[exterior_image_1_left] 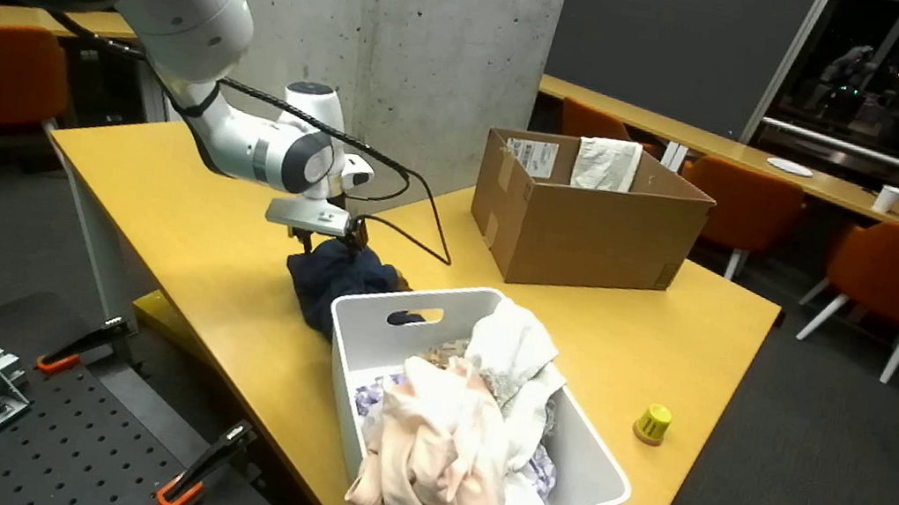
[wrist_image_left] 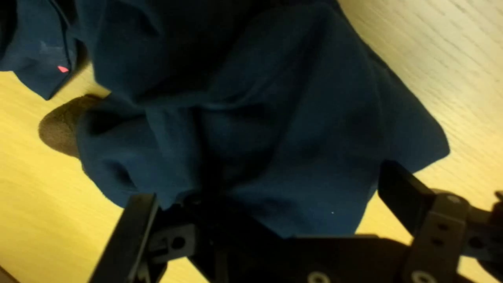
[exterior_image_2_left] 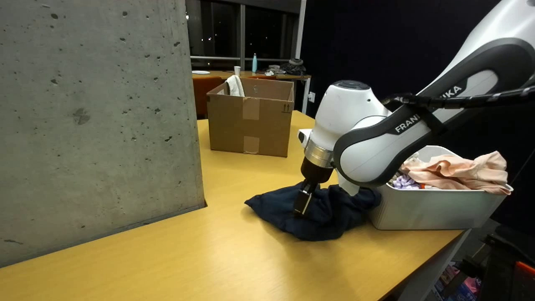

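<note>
Dark blue cloth (exterior_image_2_left: 330,219) bunched up on the table (exterior_image_2_left: 167,263), right beside the white bin (exterior_image_2_left: 422,211). The gripper (wrist_image_left: 267,186) sits over it, fingers (wrist_image_left: 127,237) wide apart, nothing held. Probably light, floppy stuff, so a raised fold (wrist_image_left: 220,105) seems the best pinch.

In the wrist view, you saw the navy cloth (wrist_image_left: 259,129) cut off at the top edge; it partly hid an unidentifiable brown item (wrist_image_left: 61,127).
</note>
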You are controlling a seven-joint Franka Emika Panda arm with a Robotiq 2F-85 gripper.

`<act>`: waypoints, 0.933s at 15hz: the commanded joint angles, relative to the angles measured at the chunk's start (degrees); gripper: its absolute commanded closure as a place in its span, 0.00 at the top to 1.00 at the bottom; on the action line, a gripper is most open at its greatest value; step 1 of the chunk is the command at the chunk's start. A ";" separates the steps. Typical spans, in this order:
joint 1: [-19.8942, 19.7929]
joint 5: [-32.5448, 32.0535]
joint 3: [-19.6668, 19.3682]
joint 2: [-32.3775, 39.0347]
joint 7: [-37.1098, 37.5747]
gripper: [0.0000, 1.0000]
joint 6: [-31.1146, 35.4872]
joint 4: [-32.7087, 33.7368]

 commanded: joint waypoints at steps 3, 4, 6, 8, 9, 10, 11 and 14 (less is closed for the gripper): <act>0.16 -0.31 -0.19 5.68 0.16 1.00 -0.54 6.79; 0.09 -0.36 -0.09 6.79 -0.17 1.00 -0.62 8.01; 0.06 -0.31 -0.04 8.51 -0.31 1.00 -0.97 10.01; -0.14 -0.16 0.21 10.10 -0.59 1.00 -1.37 12.00; -0.36 -0.03 0.45 10.72 -0.88 1.00 -1.80 12.82; -0.58 0.18 0.68 11.36 -1.01 0.75 -2.13 13.71; -0.69 0.27 0.80 11.83 -1.09 0.72 -2.39 14.37; -0.96 0.52 1.04 12.59 -1.14 0.49 -3.18 15.87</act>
